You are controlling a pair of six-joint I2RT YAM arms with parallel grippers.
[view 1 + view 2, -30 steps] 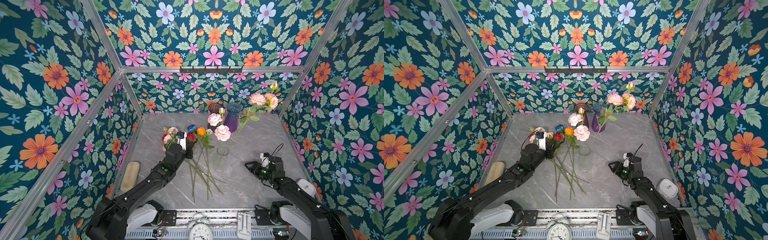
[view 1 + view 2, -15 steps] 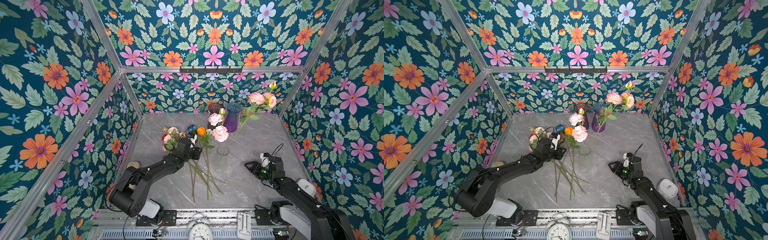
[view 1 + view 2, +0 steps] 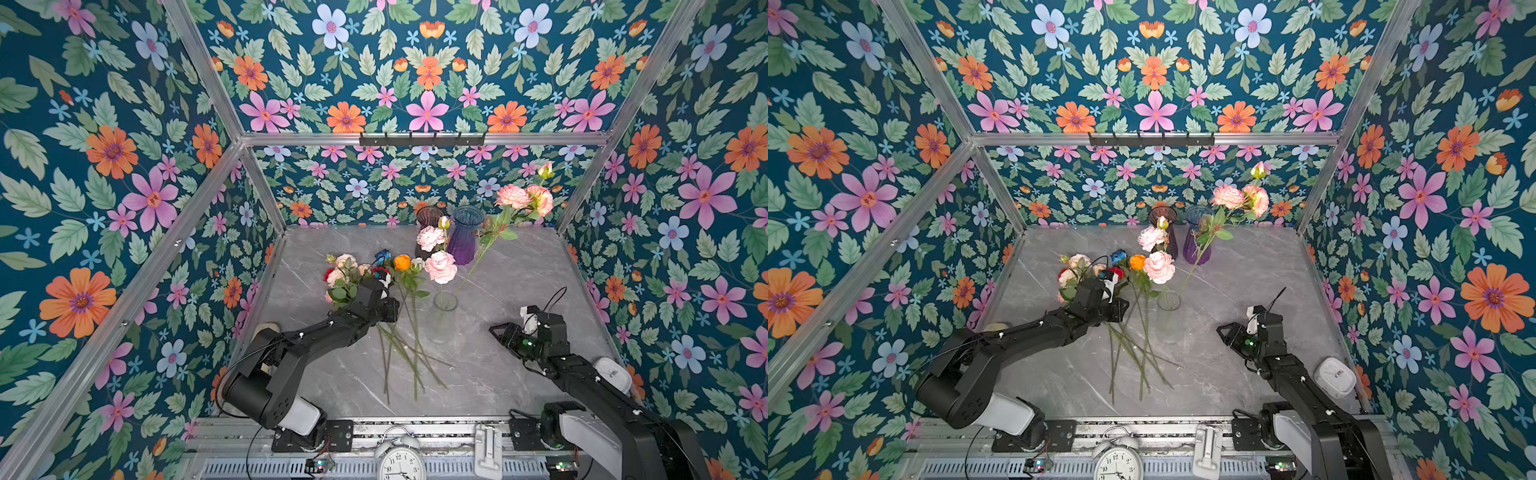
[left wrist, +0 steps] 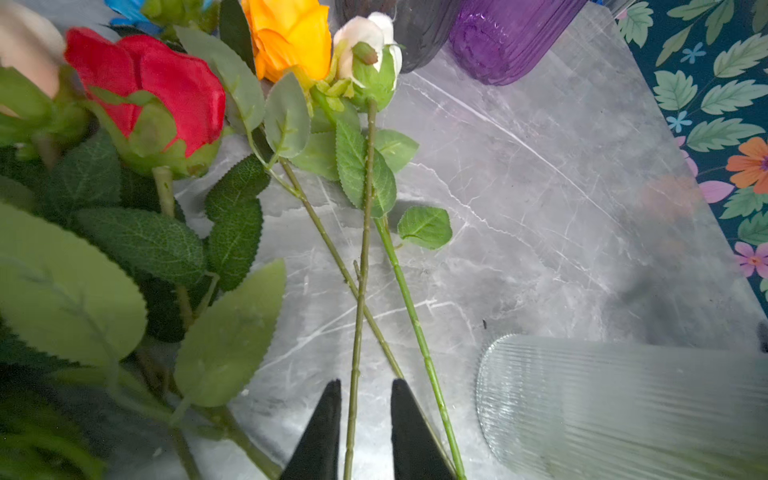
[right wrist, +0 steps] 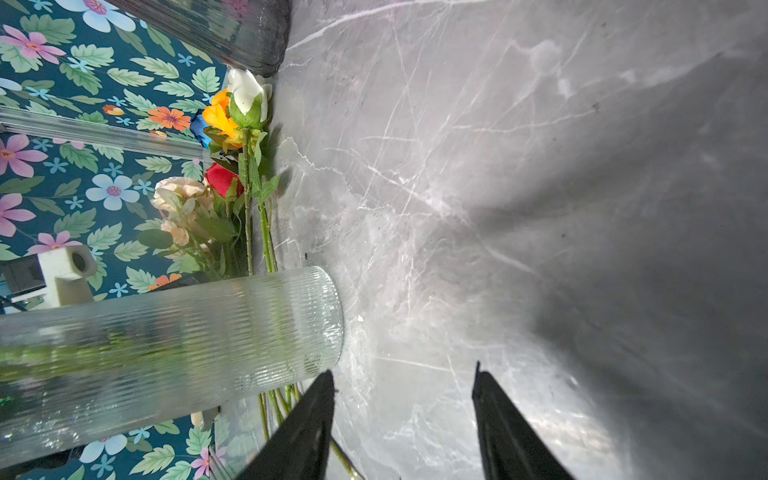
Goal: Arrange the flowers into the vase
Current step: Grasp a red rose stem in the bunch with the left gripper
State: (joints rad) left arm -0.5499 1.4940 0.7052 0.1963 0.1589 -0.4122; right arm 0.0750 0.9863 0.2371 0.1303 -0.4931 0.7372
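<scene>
The grey worktop (image 3: 519, 282) carries a clear ribbed vase (image 3: 443, 322) near its middle, already propping leaning pink blooms (image 3: 440, 267); loose flowers (image 3: 409, 280) fan out toward the left edge. The right end effector (image 5: 404, 368) hangs spread and empty. The left end effector (image 4: 365, 382) straddles the white rose stem (image 4: 359, 291), fingers apart, seemingly to pinch and lift it

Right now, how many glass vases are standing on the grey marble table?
3. The clear ribbed glass vase stands mid-table; the purple glass vase stands at the back; the dark smoky glass vase stands beside it, partly behind a pink bloom.
</scene>
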